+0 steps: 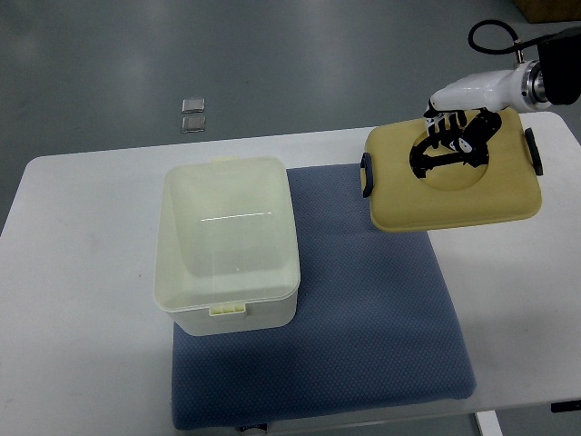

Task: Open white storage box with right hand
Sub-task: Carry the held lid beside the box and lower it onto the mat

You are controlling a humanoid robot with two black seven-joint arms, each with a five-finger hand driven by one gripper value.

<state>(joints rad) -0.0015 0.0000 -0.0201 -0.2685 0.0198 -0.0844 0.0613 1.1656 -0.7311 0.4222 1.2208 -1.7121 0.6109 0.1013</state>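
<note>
The white storage box [229, 245] stands open on the left part of the blue mat [363, 318] on the worktop [73, 300], its inside bare and nothing covering it. Its tan lid [454, 195] is held in the air off to the right, well apart from the box, partly over the mat and partly over the worktop. The right hand [454, 141] rests in the lid's round recess, fingers [434, 153] curled around the handle there. The opening looks essentially done; only setting the lid down, letting go and drawing back appears left.
</note>
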